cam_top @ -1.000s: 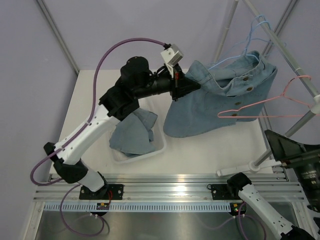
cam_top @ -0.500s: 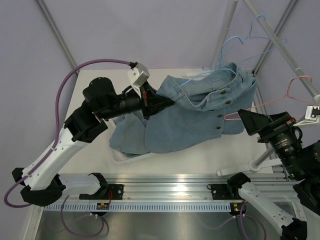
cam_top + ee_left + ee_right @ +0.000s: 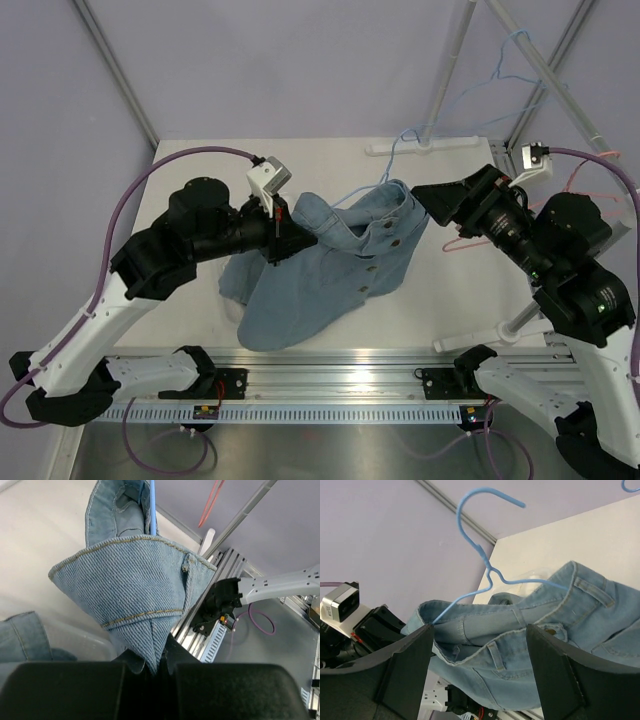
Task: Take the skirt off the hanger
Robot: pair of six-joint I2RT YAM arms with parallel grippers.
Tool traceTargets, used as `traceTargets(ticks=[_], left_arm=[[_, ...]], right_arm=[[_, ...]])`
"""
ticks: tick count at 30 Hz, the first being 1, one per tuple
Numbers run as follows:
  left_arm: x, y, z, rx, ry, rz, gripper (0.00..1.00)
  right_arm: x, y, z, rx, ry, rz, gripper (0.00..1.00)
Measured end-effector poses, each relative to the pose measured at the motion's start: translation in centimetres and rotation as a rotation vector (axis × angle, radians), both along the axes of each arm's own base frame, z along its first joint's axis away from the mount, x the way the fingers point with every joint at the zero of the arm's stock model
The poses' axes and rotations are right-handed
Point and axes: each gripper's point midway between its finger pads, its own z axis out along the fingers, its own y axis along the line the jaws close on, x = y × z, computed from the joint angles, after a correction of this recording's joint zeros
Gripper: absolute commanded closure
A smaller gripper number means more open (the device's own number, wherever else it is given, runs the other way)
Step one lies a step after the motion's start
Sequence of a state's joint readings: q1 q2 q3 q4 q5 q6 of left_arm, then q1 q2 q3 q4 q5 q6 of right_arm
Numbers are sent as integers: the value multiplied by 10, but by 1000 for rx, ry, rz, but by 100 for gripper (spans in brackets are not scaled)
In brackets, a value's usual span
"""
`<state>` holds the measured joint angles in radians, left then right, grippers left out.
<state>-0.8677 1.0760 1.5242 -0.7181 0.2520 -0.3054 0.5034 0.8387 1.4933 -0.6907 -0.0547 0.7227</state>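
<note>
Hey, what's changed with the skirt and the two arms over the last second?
The left gripper, shut on the skirt, pulled it and its blue hanger off the rail, down and left over the table. The right gripper swung in from the lower right, open at the waistband. Unchanged: the left grip, the hanger inside the skirt, the pink hanger by the rail.

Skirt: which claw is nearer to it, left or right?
Left. The left claw pinches the skirt at its edge; the right claw hovers open just beyond its other end, seemingly not touching.
</note>
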Motion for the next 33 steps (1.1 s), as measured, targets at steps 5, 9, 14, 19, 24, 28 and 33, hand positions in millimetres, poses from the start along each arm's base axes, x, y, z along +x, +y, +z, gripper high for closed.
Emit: traceTargets(ticks=[5, 9, 14, 19, 24, 28, 33], left_arm=[[-8, 12, -11, 33, 36, 12, 100], [-13, 17, -11, 29, 39, 12, 100], [-16, 18, -13, 32, 53, 7, 100], [-17, 16, -18, 43, 76, 3, 100], [-16, 13, -21, 49, 91, -4, 100], [-17, 11, -25, 50, 103, -16, 100], [-19, 9, -30, 53, 123, -27, 100]], right_arm=[[11, 16, -1, 8, 10, 45, 22], [21, 24, -5, 0, 22, 55, 22], [32, 41, -18, -28, 56, 83, 22], [41, 54, -35, -71, 90, 89, 22], [45, 57, -40, -95, 92, 76, 22], [49, 58, -44, -116, 95, 62, 24], [56, 65, -54, -152, 106, 46, 35]])
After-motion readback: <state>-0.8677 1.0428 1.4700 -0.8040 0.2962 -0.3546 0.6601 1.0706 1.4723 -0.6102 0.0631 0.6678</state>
